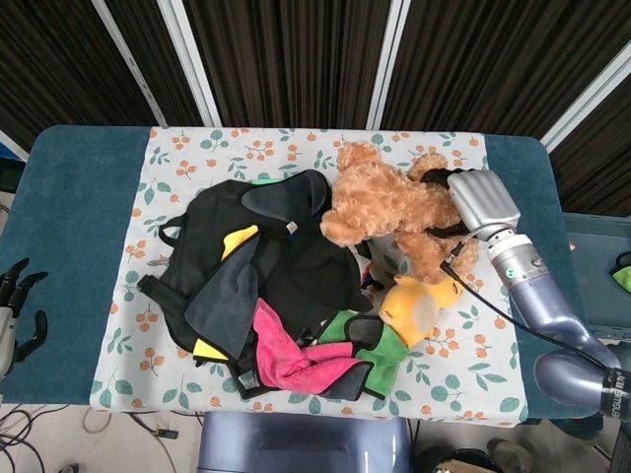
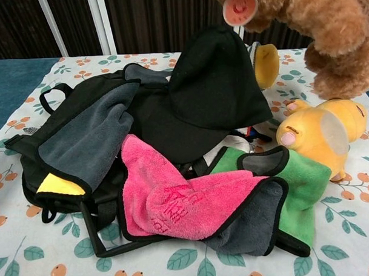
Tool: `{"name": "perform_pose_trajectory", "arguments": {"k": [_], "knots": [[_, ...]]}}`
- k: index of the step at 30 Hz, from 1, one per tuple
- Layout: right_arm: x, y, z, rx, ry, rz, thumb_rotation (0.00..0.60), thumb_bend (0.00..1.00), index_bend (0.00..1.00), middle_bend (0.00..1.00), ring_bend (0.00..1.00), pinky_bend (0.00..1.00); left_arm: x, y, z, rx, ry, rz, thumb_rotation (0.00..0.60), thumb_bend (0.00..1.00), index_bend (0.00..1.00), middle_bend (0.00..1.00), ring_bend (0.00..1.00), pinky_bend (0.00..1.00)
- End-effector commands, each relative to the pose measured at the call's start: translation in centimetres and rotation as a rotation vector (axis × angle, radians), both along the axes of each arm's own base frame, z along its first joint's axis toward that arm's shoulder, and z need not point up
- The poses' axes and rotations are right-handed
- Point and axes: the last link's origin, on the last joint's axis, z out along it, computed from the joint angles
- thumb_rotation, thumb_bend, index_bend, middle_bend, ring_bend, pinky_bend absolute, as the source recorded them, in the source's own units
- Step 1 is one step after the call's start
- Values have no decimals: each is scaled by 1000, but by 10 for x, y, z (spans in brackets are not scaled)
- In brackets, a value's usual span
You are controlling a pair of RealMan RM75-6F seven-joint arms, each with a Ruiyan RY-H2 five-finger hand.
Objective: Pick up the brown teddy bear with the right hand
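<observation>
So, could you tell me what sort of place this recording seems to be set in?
Probably a robot lab or data-collection booth rather than a home: dark ribbed wall panels behind, a table with a floral cloth piled with staged clutter, and the right hand holding the brown teddy bear above it.

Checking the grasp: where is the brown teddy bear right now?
Head view: brown teddy bear held by the right hand, right of the black clothes pile, above the yellow plush.
</observation>
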Motion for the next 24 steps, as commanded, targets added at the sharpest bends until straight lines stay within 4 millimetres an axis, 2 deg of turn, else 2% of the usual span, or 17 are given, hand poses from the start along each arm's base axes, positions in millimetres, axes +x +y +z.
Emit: {"name": "perform_pose_trajectory", "arguments": {"k": [1,14,18,24], "knots": [[5,8,24,10,-279,13,600,575,622,672,669,440,0,0,0,0,-1,1,600,576,195,54,93,0],[-2,19,62,164,-901,36,600,575,627,666,670,440,0,0,0,0,0,0,600,575,195,53,93,0],[-11,24,74,234,-1089,74,600,576,627,666,669,438,0,0,-1,-1,-1,1,600,575,195,53,93,0],[-27,21,73,391,-1293,66,600,575,627,661,665,437,1,0,0,2,-2,0,600,576,195,53,93,0]]}}
